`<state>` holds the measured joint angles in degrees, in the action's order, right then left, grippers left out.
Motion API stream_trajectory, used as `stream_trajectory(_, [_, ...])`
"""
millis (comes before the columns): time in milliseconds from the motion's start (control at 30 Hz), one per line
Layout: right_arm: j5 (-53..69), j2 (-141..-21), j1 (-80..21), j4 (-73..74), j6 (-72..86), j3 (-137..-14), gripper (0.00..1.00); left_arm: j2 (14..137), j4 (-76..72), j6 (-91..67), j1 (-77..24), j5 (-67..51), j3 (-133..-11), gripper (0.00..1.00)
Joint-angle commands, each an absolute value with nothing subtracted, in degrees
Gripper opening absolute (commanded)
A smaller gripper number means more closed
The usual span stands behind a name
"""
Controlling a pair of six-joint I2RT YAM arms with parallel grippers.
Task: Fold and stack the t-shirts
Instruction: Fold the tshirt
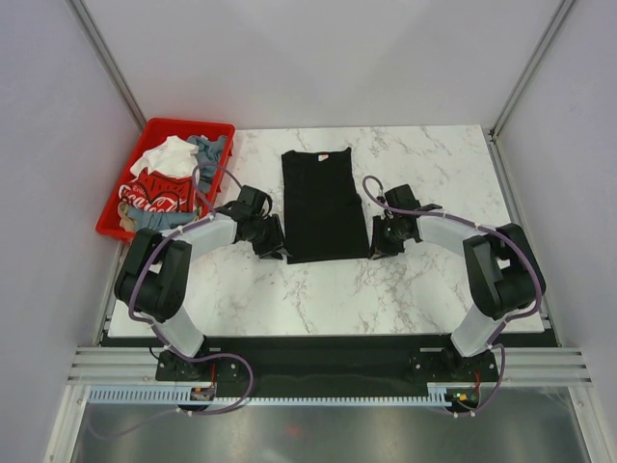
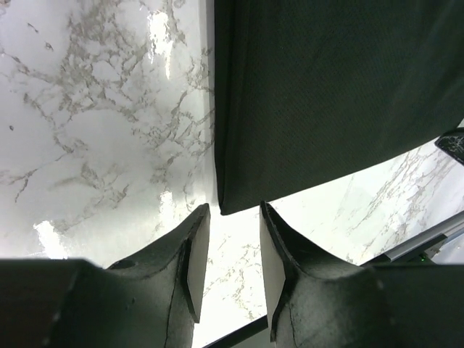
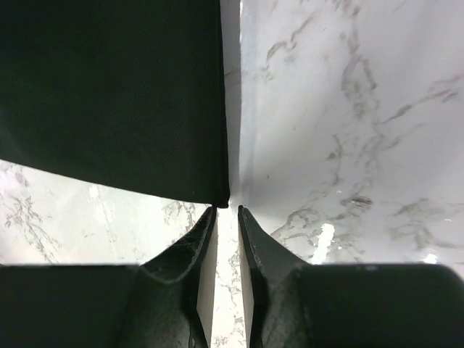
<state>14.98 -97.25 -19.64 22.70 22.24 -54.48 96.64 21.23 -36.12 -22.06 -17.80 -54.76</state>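
The black t-shirt (image 1: 323,204) is laid folded on the bench (image 1: 434,280). Its near corners are faced by the left fingers (image 2: 194,254), moderately parted, and the right fingers (image 3: 206,246), narrowly parted, both empty. Other t-shirts (image 1: 159,193) are heaped in a red bin (image 1: 188,123).

open: table (image 1: 443,174) right of black t-shirt (image 1: 323,207) | obstacle: bin (image 1: 183,123) far-left

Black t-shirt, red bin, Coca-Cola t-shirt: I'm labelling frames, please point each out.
black t-shirt (image 1: 323,207), top view, middle of cloth.
red bin (image 1: 193,122), top view, far rim.
Coca-Cola t-shirt (image 1: 159,195), top view, white lettering.
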Motion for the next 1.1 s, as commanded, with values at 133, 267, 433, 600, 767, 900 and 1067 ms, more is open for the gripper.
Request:
stream_trajectory(133, [8.2,-102.8,-19.2,29.7,21.1,-72.5,0.19,94.7,22.8,-34.9,-21.2,-16.3,-55.7,0.42])
stream_trajectory(267, [6.2,-108.3,-19.2,33.1,20.3,-82.2,0.17,94.3,23.1,-34.5,-21.0,-16.1,-55.6,0.42])
stream_trajectory(433, [4.4,-114.8,-19.1,33.9,19.6,-91.3,0.17,93.9,23.1,-34.9,-20.9,-17.0,-55.3,0.42])
stream_trajectory(600, [4.6,-119.5,-19.1,33.0,19.2,-97.6,0.15,92.6,23.1,-35.1,-20.9,-18.0,-55.5,0.43])
stream_trajectory(767, [4.3,-124.3,-19.2,33.0,19.2,-102.1,0.14,91.3,23.2,-35.6,-20.9,-18.9,-55.3,0.43])
stream_trajectory(900, [4.1,-127.3,-19.1,32.8,19.3,-105.1,0.14,90.5,23.2,-35.7,-21.0,-18.7,-54.9,0.43])
stream_trajectory(1067, [3.1,-129.3,-19.1,32.7,19.8,-107.7,0.14,90.5,23.2,-35.6,-20.9,-18.7,-54.3,0.44])
